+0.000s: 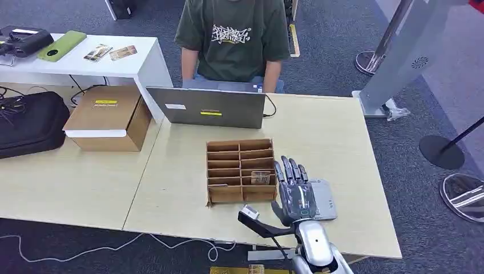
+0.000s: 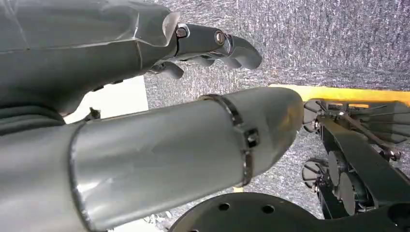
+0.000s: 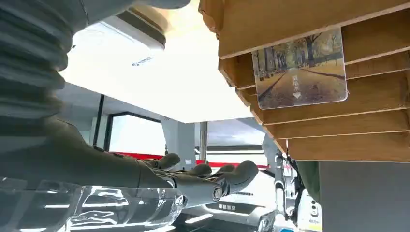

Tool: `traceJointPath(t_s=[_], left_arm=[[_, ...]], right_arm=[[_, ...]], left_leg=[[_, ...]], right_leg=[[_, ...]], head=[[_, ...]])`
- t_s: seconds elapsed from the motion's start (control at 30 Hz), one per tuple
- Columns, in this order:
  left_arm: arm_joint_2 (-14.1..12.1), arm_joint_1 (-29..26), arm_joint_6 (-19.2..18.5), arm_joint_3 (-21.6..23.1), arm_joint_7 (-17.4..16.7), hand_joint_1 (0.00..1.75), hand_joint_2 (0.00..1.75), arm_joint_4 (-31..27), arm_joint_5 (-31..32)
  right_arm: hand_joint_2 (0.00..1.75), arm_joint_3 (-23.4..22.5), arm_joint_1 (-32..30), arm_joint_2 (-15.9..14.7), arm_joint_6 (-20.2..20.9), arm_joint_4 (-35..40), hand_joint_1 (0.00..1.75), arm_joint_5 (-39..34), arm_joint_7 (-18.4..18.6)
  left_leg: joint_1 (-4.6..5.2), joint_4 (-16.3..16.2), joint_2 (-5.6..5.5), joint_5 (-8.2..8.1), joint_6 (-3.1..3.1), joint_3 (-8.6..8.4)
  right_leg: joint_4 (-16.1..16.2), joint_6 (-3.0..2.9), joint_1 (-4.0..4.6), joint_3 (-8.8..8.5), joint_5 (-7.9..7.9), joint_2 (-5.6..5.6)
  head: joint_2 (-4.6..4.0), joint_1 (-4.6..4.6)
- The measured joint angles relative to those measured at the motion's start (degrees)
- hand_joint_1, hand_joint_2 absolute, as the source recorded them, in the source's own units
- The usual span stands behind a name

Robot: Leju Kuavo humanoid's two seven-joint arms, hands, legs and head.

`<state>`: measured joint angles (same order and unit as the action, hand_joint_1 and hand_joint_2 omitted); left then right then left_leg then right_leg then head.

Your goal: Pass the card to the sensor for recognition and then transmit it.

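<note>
R hand flat, fingers spread, empty, over grey sensor; 1 card in wooden organizer; L hand open, empty

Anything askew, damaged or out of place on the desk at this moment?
Nothing stands out. The card sits in a right-hand slot of the wooden rack, apart from the right hand, which hangs open above the grey sensor pad. The rack stands square on the table.

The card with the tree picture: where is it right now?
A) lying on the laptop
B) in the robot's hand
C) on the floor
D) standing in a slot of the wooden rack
D: the card stands in a slot of the wooden rack, with the right hand beside it holding nothing.
</note>
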<state>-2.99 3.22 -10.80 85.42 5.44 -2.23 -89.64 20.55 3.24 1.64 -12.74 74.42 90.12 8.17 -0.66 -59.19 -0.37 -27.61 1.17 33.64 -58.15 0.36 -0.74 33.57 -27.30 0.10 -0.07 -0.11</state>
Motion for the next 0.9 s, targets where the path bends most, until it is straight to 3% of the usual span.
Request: traceJointPath(t_s=[0.4, 0.9], left_arm=[[-0.02, 0.02, 0.0, 0.07, 0.0, 0.0, 0.0, 0.0, 0.09], [0.0, 0.1, 0.02, 0.33, -0.13, 0.0, 0.0, 0.0, -0.35]], right_arm=[[1.75, 0.59, -0.01, 0.53, 0.35, 0.39, 0.0, 0.0, -0.75], [1.75, 5.51, 2.07, 6.23, 0.35, -1.09, 0.0, -1.35, -5.07]], left_leg=[[0.0, 0.0, 0.0, 0.0, 0.0, 0.0], [-0.01, 0.01, 0.01, 0.01, 0.0, 0.0]], right_leg=[[-0.01, 0.0, 0.0, -0.01, 0.0, 0.0], [-0.02, 0.0, 0.01, -0.01, 0.0, 0.0]], head=[[0.0, 0.0], [0.0, 0.02]])
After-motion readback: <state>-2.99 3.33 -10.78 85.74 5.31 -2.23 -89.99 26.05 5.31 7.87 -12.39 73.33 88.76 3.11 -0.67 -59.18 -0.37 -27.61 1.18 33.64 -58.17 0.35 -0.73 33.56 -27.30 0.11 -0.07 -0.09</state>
